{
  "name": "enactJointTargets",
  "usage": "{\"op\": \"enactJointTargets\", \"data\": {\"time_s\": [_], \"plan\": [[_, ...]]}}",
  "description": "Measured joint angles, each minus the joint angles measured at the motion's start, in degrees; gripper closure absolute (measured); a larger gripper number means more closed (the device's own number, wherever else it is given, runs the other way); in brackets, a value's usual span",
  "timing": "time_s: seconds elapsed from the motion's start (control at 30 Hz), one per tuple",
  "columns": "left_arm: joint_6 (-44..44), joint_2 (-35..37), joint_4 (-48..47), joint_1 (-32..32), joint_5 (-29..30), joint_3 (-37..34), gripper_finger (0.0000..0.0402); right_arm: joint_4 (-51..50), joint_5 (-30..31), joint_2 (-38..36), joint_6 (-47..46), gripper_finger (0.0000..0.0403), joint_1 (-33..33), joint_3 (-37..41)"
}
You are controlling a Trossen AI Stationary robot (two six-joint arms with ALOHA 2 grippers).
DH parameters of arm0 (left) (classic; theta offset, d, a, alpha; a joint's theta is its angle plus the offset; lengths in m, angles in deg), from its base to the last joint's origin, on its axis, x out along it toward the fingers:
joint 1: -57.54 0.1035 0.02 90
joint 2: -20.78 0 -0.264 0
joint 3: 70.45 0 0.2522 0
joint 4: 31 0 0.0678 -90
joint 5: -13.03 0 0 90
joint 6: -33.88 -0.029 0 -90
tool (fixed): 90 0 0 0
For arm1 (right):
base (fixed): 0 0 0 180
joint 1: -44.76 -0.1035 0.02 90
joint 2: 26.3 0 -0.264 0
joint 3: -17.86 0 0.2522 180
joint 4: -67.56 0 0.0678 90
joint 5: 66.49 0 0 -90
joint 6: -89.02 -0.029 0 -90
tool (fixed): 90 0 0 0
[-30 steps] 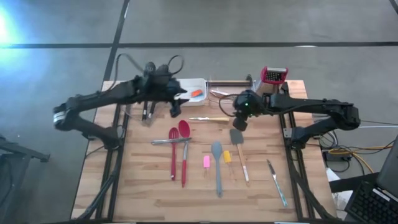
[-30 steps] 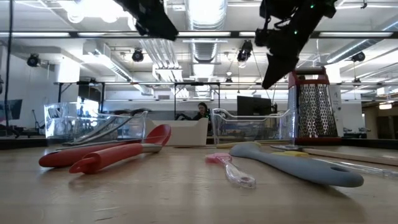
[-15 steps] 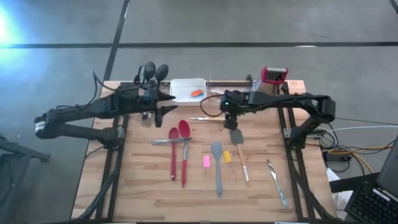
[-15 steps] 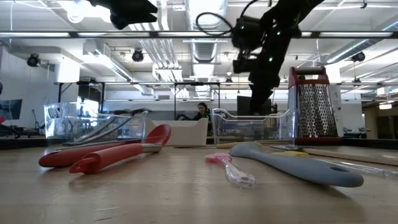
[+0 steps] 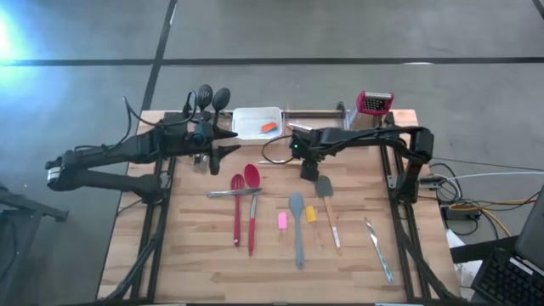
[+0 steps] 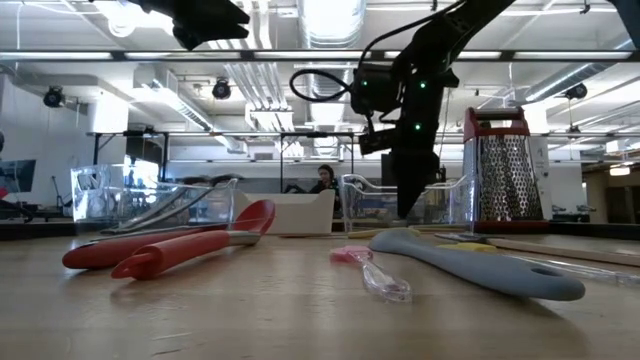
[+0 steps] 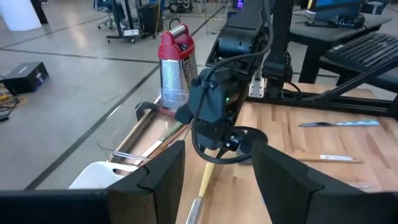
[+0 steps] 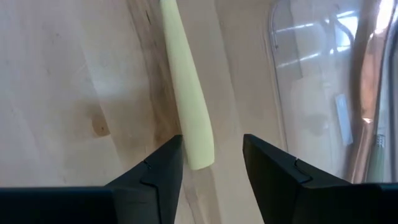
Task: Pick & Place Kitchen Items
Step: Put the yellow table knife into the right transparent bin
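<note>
A thin knife with a pale handle [image 8: 186, 93] lies flat on the wooden table [image 5: 204, 255], near its far edge and just in front of a clear plastic container [image 8: 323, 87]. The right gripper [image 5: 303, 161] hangs directly over the butt end of that handle; seen from its wrist, its two dark fingers [image 8: 155, 174] are spread apart, one on each side of the handle's end, not closed on it. In the overhead view the knife [image 5: 280, 161] reaches from this gripper toward the left arm. The left gripper [image 5: 228, 144] is raised above the far left part of the table, its fingers [image 7: 155, 180] parted and holding nothing. Nearer the front lie the other kitchen items in a loose row: a red spoon [image 5: 251, 208] and a red spatula [image 5: 237, 208] side by side, a grey spatula [image 5: 297, 225], a small pink brush [image 5: 282, 221], a small yellow brush [image 5: 311, 214], a dark-headed spatula with a wooden handle [image 5: 328, 208], and another knife [image 5: 378, 248] toward the front right. At the far edge sit a white tray [image 5: 246, 123] holding an orange block [image 5: 268, 127], two black spoons [image 5: 211, 98], and a red-topped metal grater [image 5: 374, 104]. At table height, a person [image 6: 323, 179] is visible far back in the room.
</note>
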Motion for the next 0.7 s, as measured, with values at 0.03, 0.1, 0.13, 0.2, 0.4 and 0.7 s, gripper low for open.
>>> {"op": "enactJointTargets", "data": {"time_s": [0.03, 0.1, 0.13, 0.2, 0.4, 0.7], "plan": [[0.0, 0.0, 0.0, 0.0, 0.0, 0.0, 0.0211, 0.1, 0.0, 0.1, 0.0, 0.0245, 0.0, -0.1], [0.0, -0.1, 0.0, 0.0, 0.3, 0.0, 0.0212, 0.1, 0.0, 0.4, -0.1, 0.0247, 0.0, -0.1], [0.0, -0.2, 0.0, 0.0, 0.3, 0.0, 0.0212, 0.1, 0.0, 0.5, -0.1, 0.0247, 0.0, -0.1], [-0.1, -0.4, -0.1, 0.0, 0.3, 0.0, 0.0211, 0.0, 0.0, 0.6, -0.2, 0.0247, 0.0, 0.1], [-0.7, -0.8, -0.1, 0.0, 0.4, 0.0, 0.0211, -1.5, 3.5, 0.5, -0.8, 0.0244, -0.8, -0.7], [-1.8, -0.8, -0.1, 0.0, 0.6, 0.0, 0.0213, -5.6, 11.4, -0.3, 2.3, 0.0243, -6.6, -2.3]]}}
